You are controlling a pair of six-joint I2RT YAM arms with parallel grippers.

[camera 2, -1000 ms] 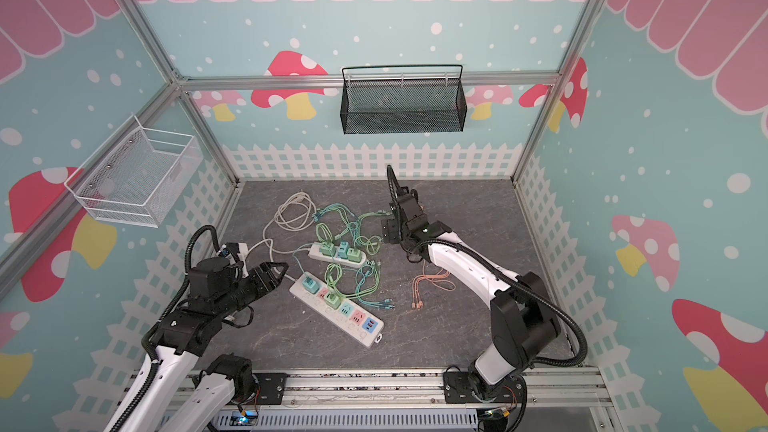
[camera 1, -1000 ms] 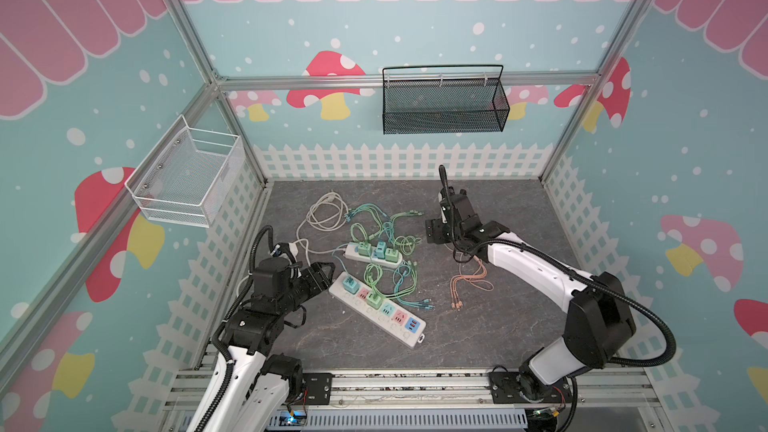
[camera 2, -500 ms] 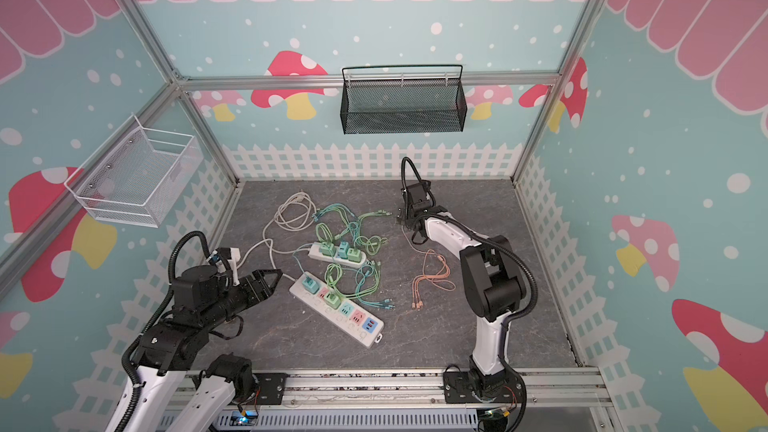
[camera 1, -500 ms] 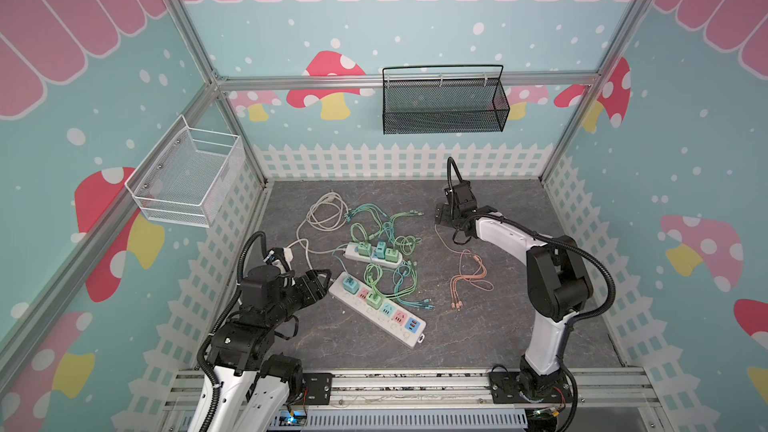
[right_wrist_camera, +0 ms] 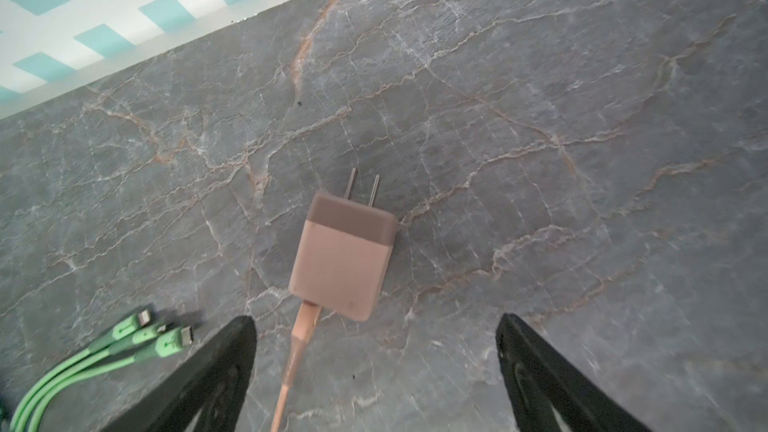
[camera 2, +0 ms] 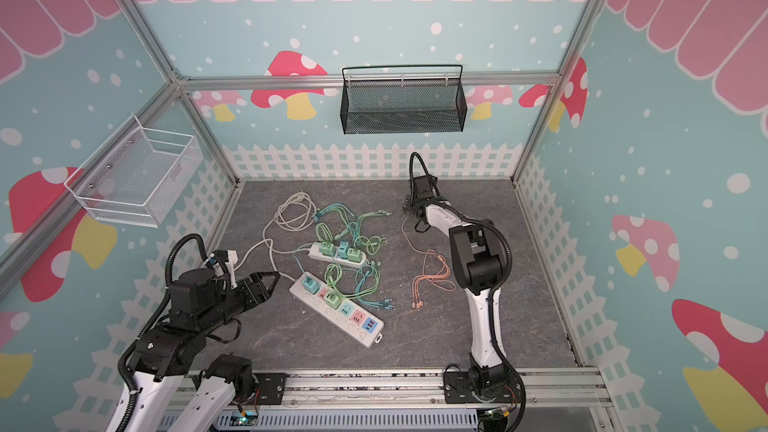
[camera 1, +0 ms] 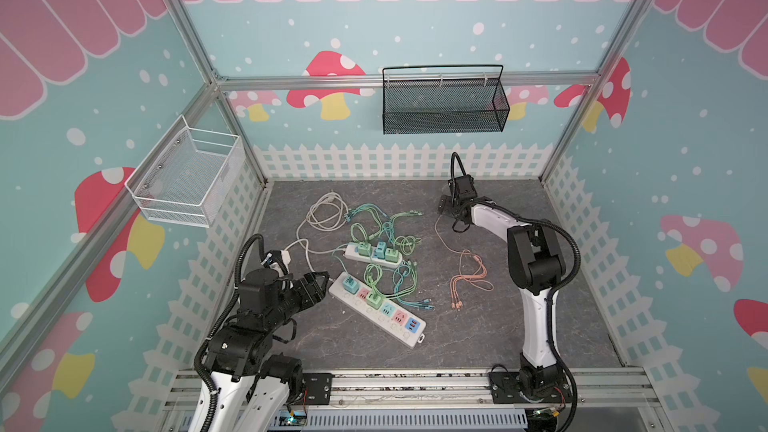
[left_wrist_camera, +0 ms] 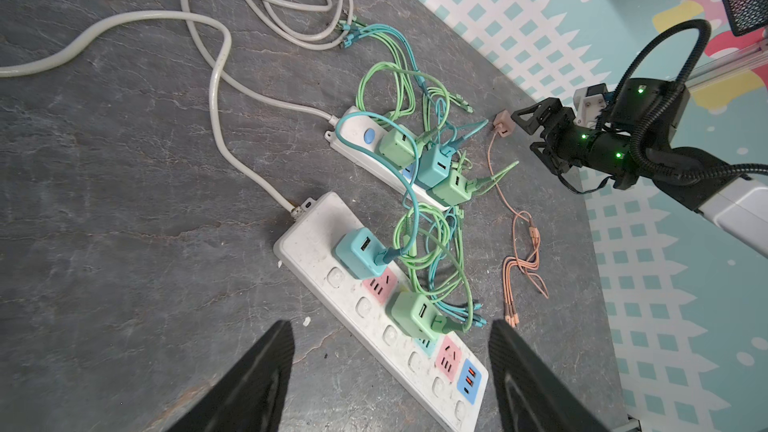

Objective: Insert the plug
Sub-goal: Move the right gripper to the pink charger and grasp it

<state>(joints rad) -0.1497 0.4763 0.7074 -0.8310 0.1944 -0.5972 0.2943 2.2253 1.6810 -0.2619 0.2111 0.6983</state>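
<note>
The plug (right_wrist_camera: 343, 255) is a pinkish-brown cube adapter lying flat on the grey table, its two prongs pointing away from my right gripper (right_wrist_camera: 374, 320). That gripper is open, its jaws wide apart just behind the plug and not touching it. The left wrist view shows the plug (left_wrist_camera: 503, 123) just in front of the right gripper (left_wrist_camera: 528, 130). An orange cable (camera 1: 469, 276) trails from it. My left gripper (left_wrist_camera: 390, 324) is open and empty off the left end of the long white power strip (left_wrist_camera: 316, 218), which carries a blue adapter (left_wrist_camera: 359, 253) and a green adapter (left_wrist_camera: 413, 315).
A shorter power strip (camera 1: 353, 250) holding three adapters lies mid-table among tangled green and blue cables (camera 1: 390, 284). White cord loops (camera 1: 328, 211) lie at the back left. Green cable ends (right_wrist_camera: 158, 334) lie beside the right fingers. A fence wall (right_wrist_camera: 83, 14) is close beyond the plug.
The right arm's elbow has folded up and its gripper has shifted slightly toward the back wall. The left gripper has drawn back a little toward the front left.
</note>
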